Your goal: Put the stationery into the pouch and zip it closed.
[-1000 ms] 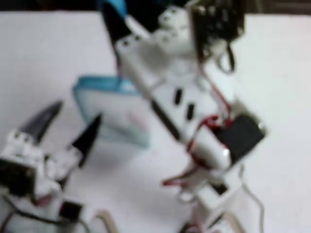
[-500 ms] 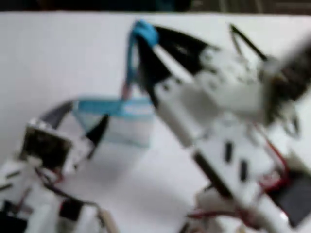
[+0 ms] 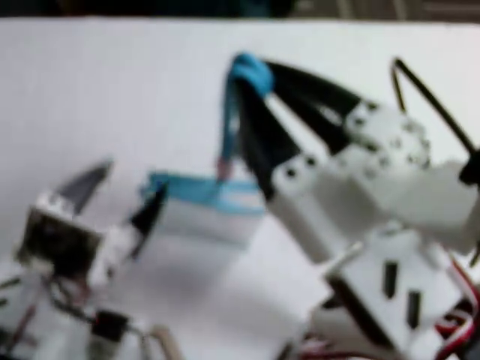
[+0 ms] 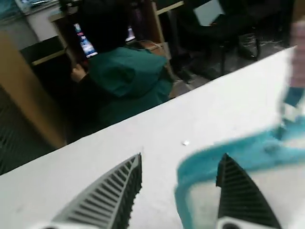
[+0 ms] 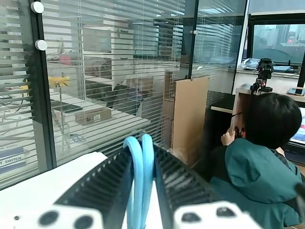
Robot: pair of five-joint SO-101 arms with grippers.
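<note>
Right pincer (image 3: 251, 71), pinching the blue strap (image 3: 227, 127), has brought the pouch (image 3: 202, 217) toward frame centre; left pincer (image 3: 133, 178) spread; zipping likely pending.

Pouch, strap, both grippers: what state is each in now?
pouch: hanging from the strap, zip state unclear.
blue strap: stretched upward from the pouch, loop pinched.
right gripper: shut on the blue strap.
left gripper: open, one finger at the pouch's corner.
</note>
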